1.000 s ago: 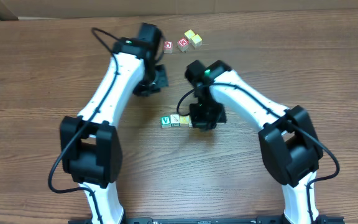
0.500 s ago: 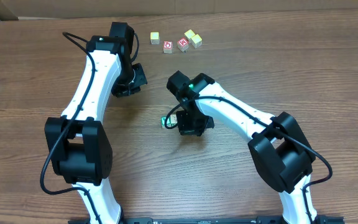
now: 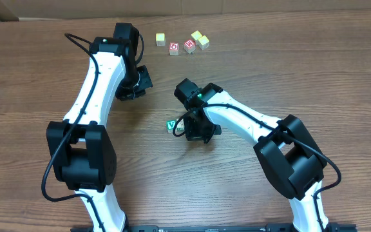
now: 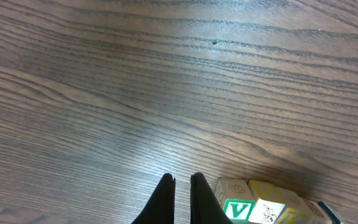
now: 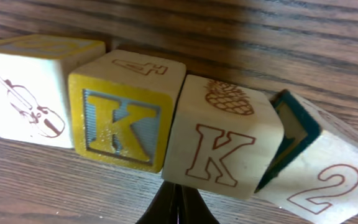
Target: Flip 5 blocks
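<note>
The left arm (image 3: 98,84) is stretching forward from its base, bending at the far end so that the left gripper (image 3: 136,84) is hanging below the wrist and pointing down. In the left wrist view its fingers (image 4: 165,199) are sitting nearly together, with only a thin slit between them and nothing held. The right arm (image 3: 243,119) is reaching forward and across toward the middle. The right gripper (image 3: 195,132) is pointing down, and its tips (image 5: 166,210) are pressing together into a single narrow point.
</note>
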{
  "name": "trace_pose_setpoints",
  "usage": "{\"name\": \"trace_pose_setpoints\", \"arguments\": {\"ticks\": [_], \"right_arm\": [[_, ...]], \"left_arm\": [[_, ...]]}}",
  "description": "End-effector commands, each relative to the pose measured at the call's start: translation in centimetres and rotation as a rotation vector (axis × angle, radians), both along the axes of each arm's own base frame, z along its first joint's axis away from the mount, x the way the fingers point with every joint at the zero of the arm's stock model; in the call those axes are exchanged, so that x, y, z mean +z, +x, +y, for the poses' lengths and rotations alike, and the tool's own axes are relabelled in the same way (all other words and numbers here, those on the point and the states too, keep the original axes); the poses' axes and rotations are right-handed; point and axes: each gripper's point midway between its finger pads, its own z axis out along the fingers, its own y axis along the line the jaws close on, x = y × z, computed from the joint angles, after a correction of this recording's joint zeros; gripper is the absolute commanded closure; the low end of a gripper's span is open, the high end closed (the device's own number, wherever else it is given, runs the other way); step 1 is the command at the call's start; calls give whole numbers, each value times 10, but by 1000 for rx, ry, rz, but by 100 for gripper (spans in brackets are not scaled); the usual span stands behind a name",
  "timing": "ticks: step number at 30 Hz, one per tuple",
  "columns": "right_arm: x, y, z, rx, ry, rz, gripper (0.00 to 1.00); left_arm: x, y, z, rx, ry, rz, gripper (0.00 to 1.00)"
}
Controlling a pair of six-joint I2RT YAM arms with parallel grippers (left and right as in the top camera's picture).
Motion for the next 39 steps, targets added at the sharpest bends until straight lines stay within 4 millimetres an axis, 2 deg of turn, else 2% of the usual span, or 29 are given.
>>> {"name": "trace_pose_setpoints", "arguments": {"ticks": [1, 25, 29, 33, 36, 39], "right_arm": [[10, 5, -2, -4, -4, -41, 96], [10, 9, -4, -5, -17, -62, 96], [23, 5, -3, 37, 0, -43, 96], [50, 10, -9, 29, 11, -56, 96], [62, 13, -23, -26, 3, -46, 96], [62, 15, -43, -105, -24, -7, 96]], "left_arm": [[12, 1, 3, -15, 5, -34, 96], [12, 0, 2, -15, 5, -32, 96], [12, 1, 2, -15, 5, -34, 96], [12, 1, 3, -16, 6, -34, 96], [12, 0, 3, -18, 6, -31, 96], [11, -1, 3, -23, 7, -28, 96]]}}
